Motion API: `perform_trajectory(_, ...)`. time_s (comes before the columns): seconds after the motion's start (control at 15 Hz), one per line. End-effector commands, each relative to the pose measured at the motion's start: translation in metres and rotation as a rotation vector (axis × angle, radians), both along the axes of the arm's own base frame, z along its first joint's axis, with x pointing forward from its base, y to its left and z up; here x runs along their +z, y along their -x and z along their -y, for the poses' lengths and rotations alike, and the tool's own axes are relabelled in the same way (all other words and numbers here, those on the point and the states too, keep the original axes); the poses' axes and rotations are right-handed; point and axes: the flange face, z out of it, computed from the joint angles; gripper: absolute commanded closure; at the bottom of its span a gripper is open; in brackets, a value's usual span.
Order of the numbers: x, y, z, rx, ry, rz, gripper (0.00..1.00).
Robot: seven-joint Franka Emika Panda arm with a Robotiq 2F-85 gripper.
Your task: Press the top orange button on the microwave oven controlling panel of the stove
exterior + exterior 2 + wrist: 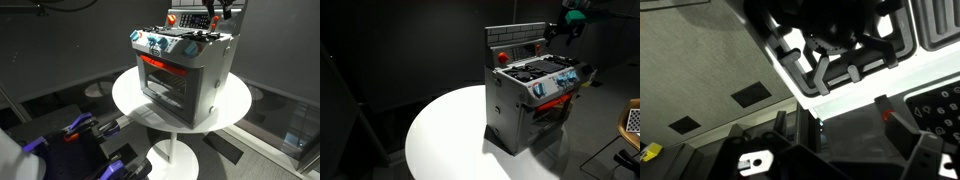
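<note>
The small silver-grey stove (185,75) stands on a round white table (130,95) and shows in both exterior views (535,95). Its upright grey back panel, the microwave oven controlling panel (185,20) (515,40), rises behind the burners. My gripper (216,12) (566,30) hovers at the panel's end, fingers apart and empty. In the wrist view the gripper (845,118) faces the grey panel (850,100). A small orange button (887,115) sits right at one fingertip; I cannot tell if they touch. The dark section of tiny buttons (940,105) lies beside it.
The stove's black burners (840,45) fill the top of the wrist view. Blue-white knobs (160,45) line the stove front above the glass oven door (165,85). Dark curtains surround the table, and dark equipment (85,135) stands on the floor near it.
</note>
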Motion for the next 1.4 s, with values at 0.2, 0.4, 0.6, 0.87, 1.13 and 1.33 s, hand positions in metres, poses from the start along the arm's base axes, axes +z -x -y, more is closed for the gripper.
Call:
perform_trajectory(0.2, -0.004, -0.013, -0.001, 0.008, 0.013, 0.035, 0.0)
perform_trajectory(0.4, -0.005, -0.017, -0.004, 0.014, 0.013, 0.043, 0.0)
perform_trajectory(0.6, -0.005, -0.022, -0.006, 0.019, 0.018, 0.054, 0.0)
perform_trajectory(0.87, -0.006, -0.028, -0.005, 0.017, 0.025, 0.064, 0.0)
perform_trajectory(1.13, -0.009, -0.034, -0.002, 0.013, 0.025, 0.065, 0.0)
perform_trajectory(1.33, -0.011, -0.038, -0.003, 0.019, 0.026, 0.065, 0.0)
